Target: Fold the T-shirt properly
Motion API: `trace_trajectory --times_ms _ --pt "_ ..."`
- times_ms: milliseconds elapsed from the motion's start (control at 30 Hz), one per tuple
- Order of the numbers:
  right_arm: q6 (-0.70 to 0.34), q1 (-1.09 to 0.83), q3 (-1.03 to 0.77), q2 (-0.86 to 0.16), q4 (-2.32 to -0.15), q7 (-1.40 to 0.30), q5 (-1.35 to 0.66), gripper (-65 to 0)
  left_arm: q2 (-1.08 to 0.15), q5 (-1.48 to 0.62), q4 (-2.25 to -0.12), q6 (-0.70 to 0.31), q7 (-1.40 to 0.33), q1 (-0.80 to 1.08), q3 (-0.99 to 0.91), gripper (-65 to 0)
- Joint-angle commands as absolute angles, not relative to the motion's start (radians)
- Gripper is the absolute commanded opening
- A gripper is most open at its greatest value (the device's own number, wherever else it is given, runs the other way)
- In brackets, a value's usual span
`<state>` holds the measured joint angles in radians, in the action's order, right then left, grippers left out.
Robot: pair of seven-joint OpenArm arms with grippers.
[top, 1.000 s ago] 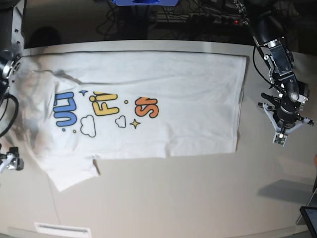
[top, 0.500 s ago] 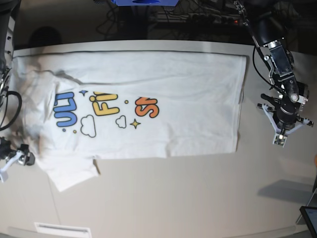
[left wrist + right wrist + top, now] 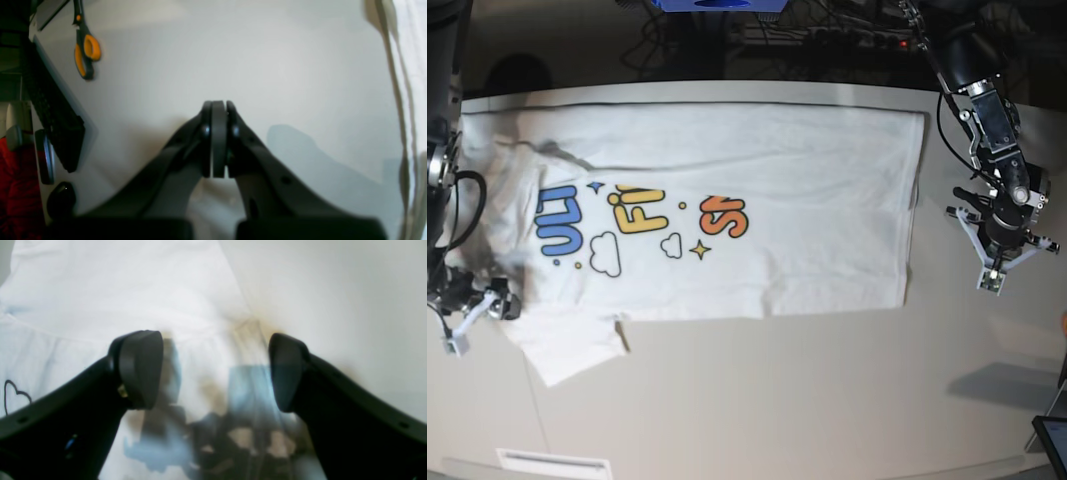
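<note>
White cloth fills most of the base view: the T-shirt (image 3: 727, 210) lies spread flat on the pale table (image 3: 827, 390), printed side up, with blue, yellow and orange letters, outlined clouds and small stars across its middle. At the far left of that view the right gripper (image 3: 472, 308) sits at the shirt's edge, just beside the sleeve that juts toward the near side; its wrist camera shows both black fingers (image 3: 140, 368) spread wide with nothing clamped between them, white fabric and blurred bluish-grey shadows under the gap, bare table to one side. The shirt's body runs rightward to a straight hem, ending near the table's right portion. Well apart from that hem, over bare tabletop, hangs the left gripper (image 3: 997, 278), its jaws pressed fully together and holding nothing. Its wrist view shows orange-handled scissors (image 3: 85, 50) lying on the table near the edge, and a sliver of the shirt's white edge at the frame's right side.
</note>
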<state>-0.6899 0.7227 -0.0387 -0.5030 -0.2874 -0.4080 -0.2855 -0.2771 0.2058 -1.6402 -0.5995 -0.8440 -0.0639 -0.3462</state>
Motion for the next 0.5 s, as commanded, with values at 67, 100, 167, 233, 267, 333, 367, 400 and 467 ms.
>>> trace_trajectory --times_ms 67,100,167,233,267,333,367,400,467 --pt "-0.698 0.736 -0.041 -0.509 -0.303 -0.389 -0.297 -17.7 -0.295 0.208 -1.656 -0.588 -0.829 -0.081 -0.349 -65.0" --pt "-0.698 0.736 -0.041 -0.509 -0.303 -0.389 -0.297 -18.0 -0.295 0.208 -1.656 -0.588 -0.829 -0.082 -0.349 -65.0" --pt "-0.698 0.736 -0.041 -0.509 -0.303 -0.389 -0.297 -22.8 -0.295 0.202 -1.656 -0.588 -0.834 -0.088 -0.349 -65.0" --pt "-0.698 0.734 -0.041 -0.509 -0.303 -0.389 -0.297 -35.0 -0.295 0.199 -1.653 -0.588 -0.837 -0.091 -0.349 -61.6" --pt "-0.698 0.734 -0.041 -0.509 -0.302 -0.389 -0.297 -41.4 -0.295 0.199 -1.644 -0.588 -0.837 -0.091 -0.351 -57.8" --pt "-0.698 0.734 -0.041 -0.507 -0.302 -0.392 -0.297 -56.3 -0.295 0.197 -1.603 -0.588 -0.837 -0.108 -0.351 -43.8" --pt "-0.698 0.734 -0.041 -0.507 -0.302 -0.392 -0.297 -62.4 -0.291 0.197 -1.581 -0.588 -0.837 -0.128 -0.351 -38.1" --pt "-0.698 0.734 -0.041 -0.507 -0.302 -0.392 -0.297 -65.0 -0.291 0.196 -1.557 -0.588 -0.837 -0.139 -0.354 -34.3" --pt "-0.698 0.722 -0.041 -0.507 -0.302 -0.392 -0.297 -64.1 -0.289 0.162 -1.498 -0.588 -0.837 -0.173 -0.377 -32.2"
